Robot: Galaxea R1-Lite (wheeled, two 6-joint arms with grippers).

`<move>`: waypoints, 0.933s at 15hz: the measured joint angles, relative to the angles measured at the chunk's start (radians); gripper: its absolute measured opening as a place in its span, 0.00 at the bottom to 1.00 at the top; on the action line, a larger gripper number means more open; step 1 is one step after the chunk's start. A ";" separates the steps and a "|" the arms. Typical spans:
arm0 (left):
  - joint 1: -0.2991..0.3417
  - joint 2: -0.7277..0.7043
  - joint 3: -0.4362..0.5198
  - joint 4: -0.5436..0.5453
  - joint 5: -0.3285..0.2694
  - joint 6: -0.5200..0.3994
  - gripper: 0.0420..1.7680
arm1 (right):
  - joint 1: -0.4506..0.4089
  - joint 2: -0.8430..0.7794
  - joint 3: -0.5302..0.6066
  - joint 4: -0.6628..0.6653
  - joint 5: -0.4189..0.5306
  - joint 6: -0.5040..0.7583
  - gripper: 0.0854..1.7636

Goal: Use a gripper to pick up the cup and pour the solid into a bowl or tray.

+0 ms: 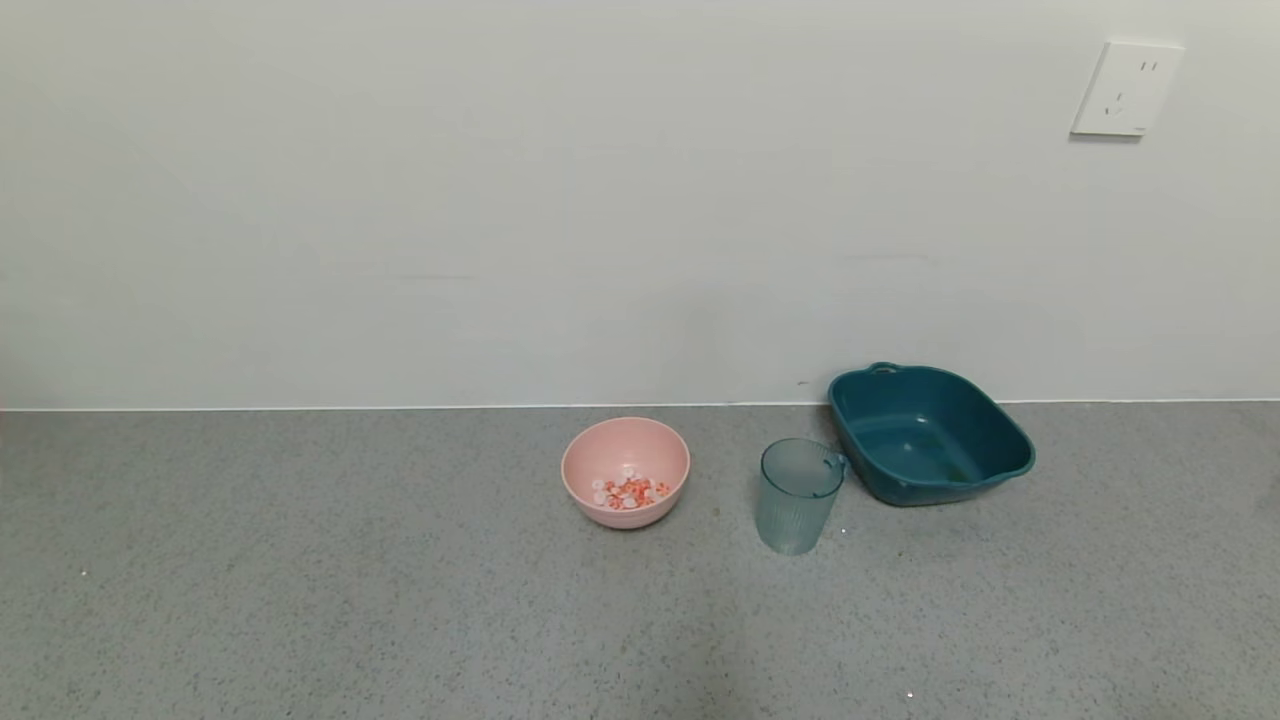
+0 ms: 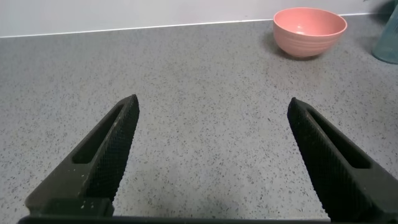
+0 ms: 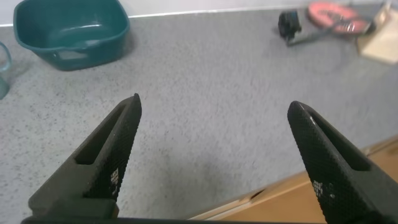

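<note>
The pale teal ribbed cup (image 1: 797, 495) stands upright on the grey counter and looks empty. The pink bowl (image 1: 626, 450) sits to its left and holds the red-orange and white solid bits (image 1: 630, 491). Neither gripper shows in the head view. My left gripper (image 2: 212, 107) is open and empty over bare counter, with the bowl (image 2: 309, 30) farther off and the cup's edge (image 2: 388, 38) beside it. My right gripper (image 3: 212, 106) is open and empty near the counter's front edge, with the cup's edge (image 3: 3, 68) just in view.
A dark teal tray (image 1: 930, 433) with a handle stands right of the cup against the wall; it also shows in the right wrist view (image 3: 69, 30). A black and red tool (image 3: 323, 20) and a tan object (image 3: 380, 43) lie farther along the counter. A wooden edge (image 3: 298, 199) borders the counter.
</note>
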 joint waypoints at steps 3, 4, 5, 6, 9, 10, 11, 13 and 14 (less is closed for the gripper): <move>0.000 0.000 0.000 0.000 0.000 0.000 0.97 | -0.017 -0.039 0.030 -0.023 0.091 0.016 0.97; 0.000 0.000 0.000 0.000 0.000 0.000 0.97 | -0.019 -0.045 0.035 -0.047 0.117 0.020 0.97; 0.000 0.000 0.000 0.000 0.000 0.000 0.97 | -0.020 -0.048 0.039 -0.061 0.146 0.020 0.97; 0.000 0.000 0.000 0.000 0.000 0.000 0.97 | -0.020 -0.050 0.036 -0.068 0.184 0.018 0.97; 0.000 0.000 0.000 0.000 0.000 0.000 0.97 | -0.016 -0.053 0.013 -0.070 0.306 0.011 0.97; 0.000 0.000 0.000 0.000 0.000 0.000 0.97 | -0.016 -0.054 0.010 -0.070 0.351 0.011 0.97; 0.000 0.000 0.000 0.000 0.000 0.000 0.97 | -0.015 -0.054 0.004 -0.076 0.408 0.013 0.97; 0.000 0.000 -0.001 0.000 0.000 0.000 0.97 | -0.015 -0.054 -0.004 -0.103 0.513 0.015 0.97; 0.000 0.000 -0.001 0.000 0.000 0.000 0.97 | -0.015 -0.053 -0.017 -0.111 0.558 0.015 0.97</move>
